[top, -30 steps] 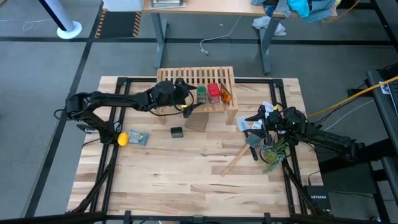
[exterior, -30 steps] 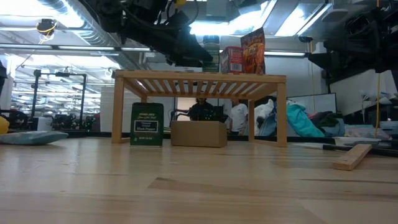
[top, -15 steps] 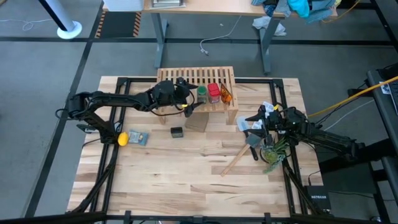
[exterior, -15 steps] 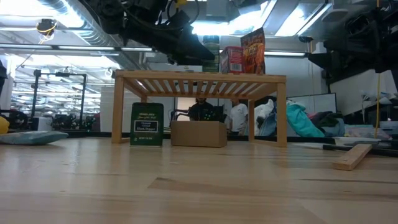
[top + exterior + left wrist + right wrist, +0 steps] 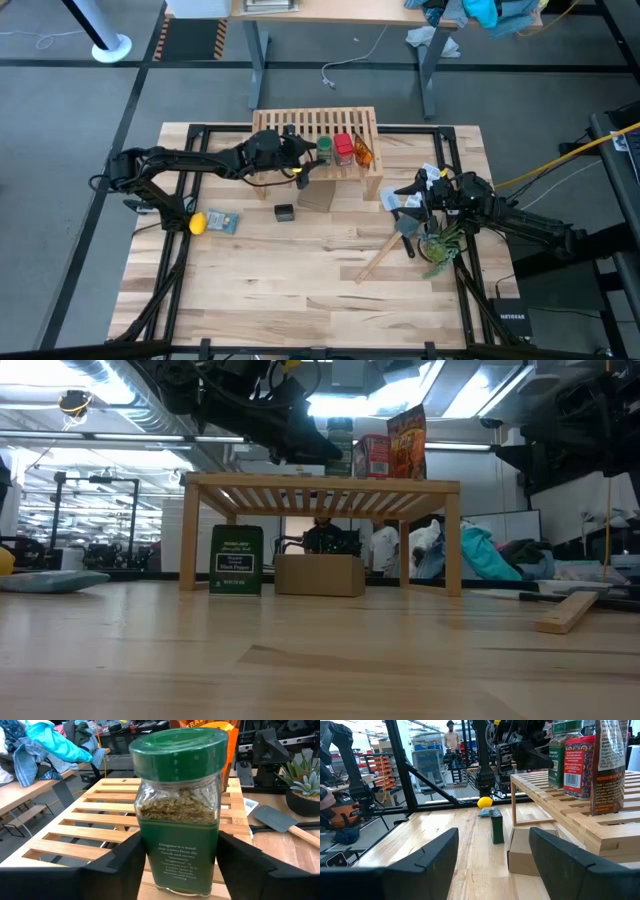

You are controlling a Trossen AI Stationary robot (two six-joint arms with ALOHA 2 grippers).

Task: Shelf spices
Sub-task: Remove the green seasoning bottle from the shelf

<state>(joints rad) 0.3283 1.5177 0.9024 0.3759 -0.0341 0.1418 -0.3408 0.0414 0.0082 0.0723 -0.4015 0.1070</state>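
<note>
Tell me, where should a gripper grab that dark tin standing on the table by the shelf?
Probably its upper half, from straight above, closing on the two broad flat faces. The tin stands upright, apart from the cardboard box beside it, so its top is free. The left gripper is at the green jar on the shelf.

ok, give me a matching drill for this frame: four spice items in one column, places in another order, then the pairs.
Items:
1. green jar
2. red jar
3. orange packet
4. dark box

Places:
A. on the table in front of the shelf
B. on the shelf, between the fingers of the left gripper
C. on the shelf, at the end of the row nearest the right arm
D. on the shelf, middle of the row of three

Pairs: 1-B, 2-D, 3-C, 4-A

The right gripper waits by the plant.
</note>
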